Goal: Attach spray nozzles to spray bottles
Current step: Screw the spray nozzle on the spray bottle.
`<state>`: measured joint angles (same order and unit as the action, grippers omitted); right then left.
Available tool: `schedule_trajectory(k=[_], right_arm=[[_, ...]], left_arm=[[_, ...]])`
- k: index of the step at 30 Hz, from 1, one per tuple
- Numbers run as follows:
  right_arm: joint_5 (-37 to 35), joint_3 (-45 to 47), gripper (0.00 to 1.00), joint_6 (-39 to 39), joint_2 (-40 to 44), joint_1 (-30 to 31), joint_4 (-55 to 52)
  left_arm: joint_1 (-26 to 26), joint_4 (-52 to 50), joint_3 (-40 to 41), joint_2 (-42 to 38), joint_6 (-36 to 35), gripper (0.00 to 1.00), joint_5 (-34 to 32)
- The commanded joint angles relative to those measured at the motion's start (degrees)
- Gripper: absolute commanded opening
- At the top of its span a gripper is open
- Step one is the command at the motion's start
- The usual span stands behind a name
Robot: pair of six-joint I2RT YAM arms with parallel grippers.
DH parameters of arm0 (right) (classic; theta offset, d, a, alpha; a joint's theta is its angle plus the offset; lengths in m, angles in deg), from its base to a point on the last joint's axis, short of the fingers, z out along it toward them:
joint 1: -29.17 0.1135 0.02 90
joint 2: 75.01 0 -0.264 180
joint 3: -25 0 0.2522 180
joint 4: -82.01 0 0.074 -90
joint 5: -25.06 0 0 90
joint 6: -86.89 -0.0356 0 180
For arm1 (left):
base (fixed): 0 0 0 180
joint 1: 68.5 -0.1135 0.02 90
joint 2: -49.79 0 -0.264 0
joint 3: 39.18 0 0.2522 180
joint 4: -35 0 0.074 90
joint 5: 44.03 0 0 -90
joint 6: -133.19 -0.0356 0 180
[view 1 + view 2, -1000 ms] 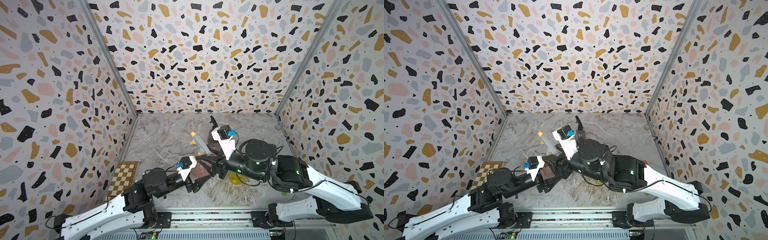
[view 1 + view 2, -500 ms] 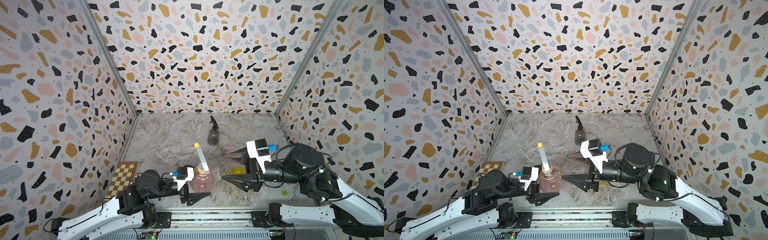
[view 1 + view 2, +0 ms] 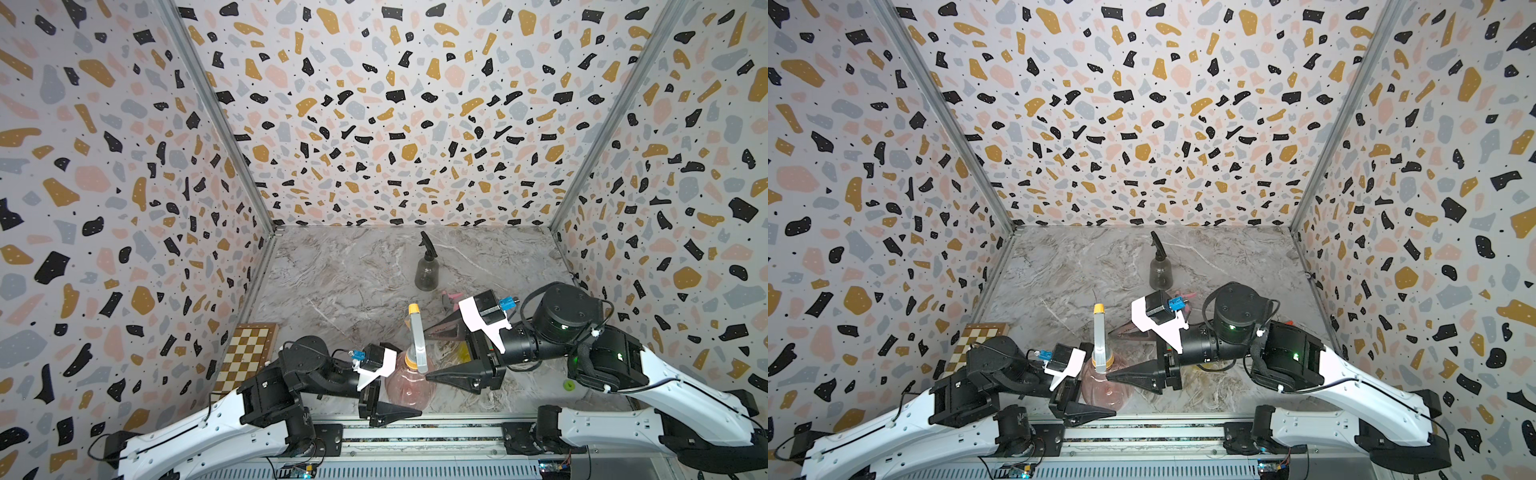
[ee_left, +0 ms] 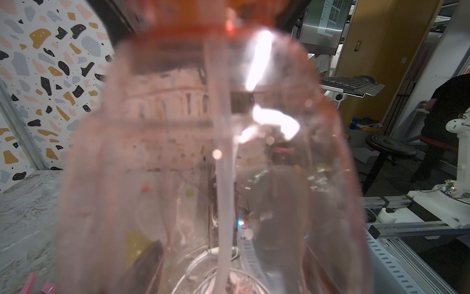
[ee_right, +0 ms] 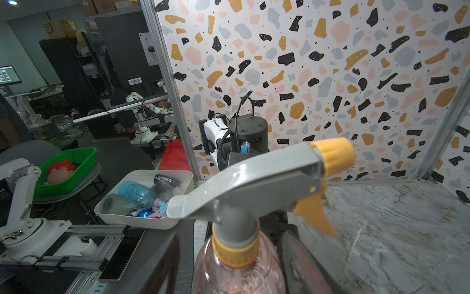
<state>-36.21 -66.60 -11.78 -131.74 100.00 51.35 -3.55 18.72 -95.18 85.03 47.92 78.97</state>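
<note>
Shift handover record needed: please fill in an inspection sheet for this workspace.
Surface: marble-look tabletop, no spills seen.
Job's things: pink bottle upright with grey-and-yellow nozzle on its neck; dark grey bottle wearing black nozzle at the rear; pink nozzle lying loose; yellow bottle mostly hidden under right arm.
Clutter: checkerboard at left edge; small green piece near right arm.
Grippers: left gripper shut on pink bottle; right gripper open, jaws flanking the bottle's neck.
Cables: black cable loop on right arm, clear of jaws.
Surroundings: terrazzo walls on three sides.
</note>
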Motion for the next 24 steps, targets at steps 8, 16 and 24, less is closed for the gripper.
schedule_trajectory(k=[8, 16, 24], right_arm=[[1.8, -1.7, 0.49, -1.2, -1.4, 0.0, 1.9], [1.0, -1.3, 0.30, -1.8, -2.0, 0.4, 2.0], [-4.8, -0.6, 0.21, -5.4, -3.3, 3.2, 1.4]], left_arm=[[-0.1, 1.6, -2.2, -0.9, 0.0, 0.00, -1.1], [-0.2, 1.9, -2.4, -0.8, 0.1, 0.00, -3.6], [-0.2, 1.4, -3.5, -0.7, -0.7, 0.00, -13.6]])
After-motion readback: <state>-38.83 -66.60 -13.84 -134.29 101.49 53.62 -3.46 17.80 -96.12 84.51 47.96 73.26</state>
